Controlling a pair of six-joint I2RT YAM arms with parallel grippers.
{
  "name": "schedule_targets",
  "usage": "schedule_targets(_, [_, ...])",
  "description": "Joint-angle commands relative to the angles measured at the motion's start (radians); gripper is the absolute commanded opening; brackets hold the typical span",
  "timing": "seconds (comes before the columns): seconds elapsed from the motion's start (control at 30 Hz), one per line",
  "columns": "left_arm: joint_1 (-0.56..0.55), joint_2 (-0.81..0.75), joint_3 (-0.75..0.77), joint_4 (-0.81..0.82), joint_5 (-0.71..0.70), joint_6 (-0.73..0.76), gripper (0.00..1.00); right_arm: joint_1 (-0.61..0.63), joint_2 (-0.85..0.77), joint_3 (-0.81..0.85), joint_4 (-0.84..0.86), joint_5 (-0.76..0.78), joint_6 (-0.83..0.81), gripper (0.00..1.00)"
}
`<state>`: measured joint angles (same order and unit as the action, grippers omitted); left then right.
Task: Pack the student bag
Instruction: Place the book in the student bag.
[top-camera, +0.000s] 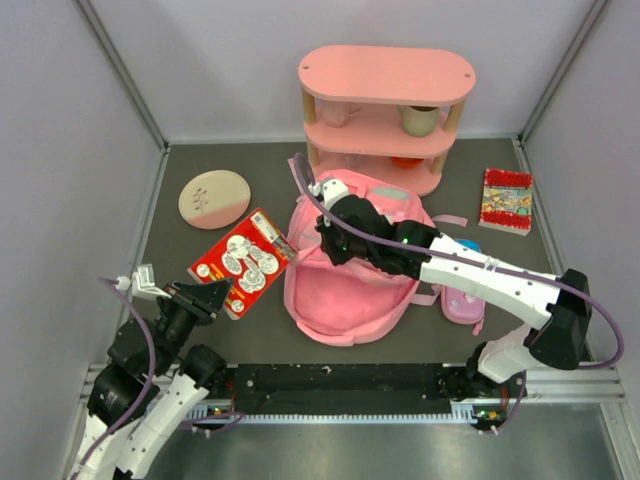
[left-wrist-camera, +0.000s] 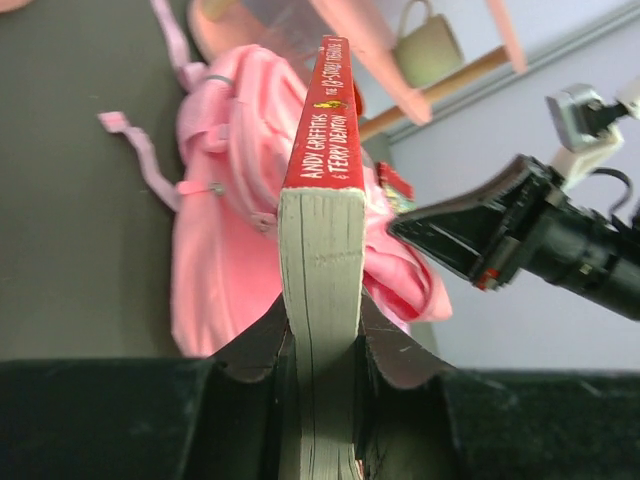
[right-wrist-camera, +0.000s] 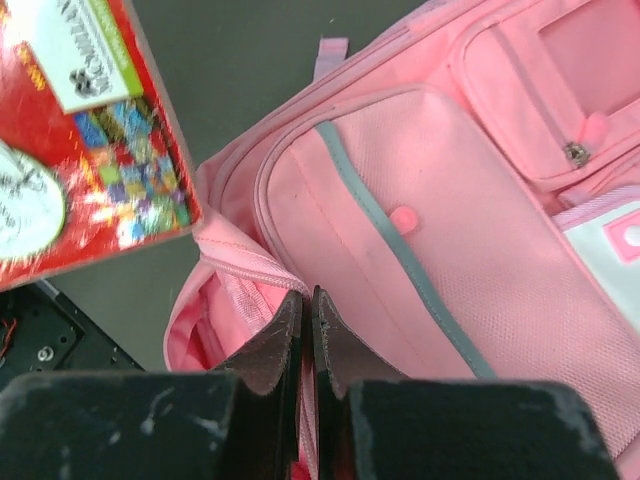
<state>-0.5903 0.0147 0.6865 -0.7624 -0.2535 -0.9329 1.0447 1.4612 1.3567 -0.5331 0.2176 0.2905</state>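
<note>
Top external view: the student bag (top-camera: 350, 290) lies flat in the middle of the dark table (top-camera: 240, 160), front pockets facing up. The pink shelf (top-camera: 385, 110) stands just behind it, a small pencil case (top-camera: 462, 305) lies at its right edge, and a red patterned book (top-camera: 506, 200) lies further right. A round pink-and-cream disc (top-camera: 213, 197) lies well to the bag's left. The left gripper (top-camera: 222, 292) is just left of the bag, its jaws part-way open and clamped on the page edge of a red paperback (top-camera: 245, 262). In the left wrist view this book (left-wrist-camera: 325, 130) stands on edge between the jaws, spine up, pointing towards the bag (left-wrist-camera: 220, 200). The right gripper (top-camera: 328, 243) reaches over the bag's upper left. In the right wrist view its jaws are almost fully closed, pinching a thin fold of pink fabric at the rim of the bag (right-wrist-camera: 430, 200) beside an open compartment.
</note>
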Motion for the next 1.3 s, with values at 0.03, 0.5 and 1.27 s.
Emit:
schedule_targets(0.03, [-0.002,-0.070,-0.021,0.209,0.227,-0.104,0.00,-0.066,-0.021,0.128,0.055,0.167,-0.005,0.00])
schedule_targets(0.5, [-0.003,-0.018,-0.109,0.247,0.597,-0.254,0.00,-0.095,0.025,0.185,0.045,0.134,-0.022,0.00])
schedule_targets(1.27, [-0.003,0.125,-0.502,0.828,0.333,-0.595,0.00,-0.095,-0.041,0.122,0.050,0.062,0.032,0.00])
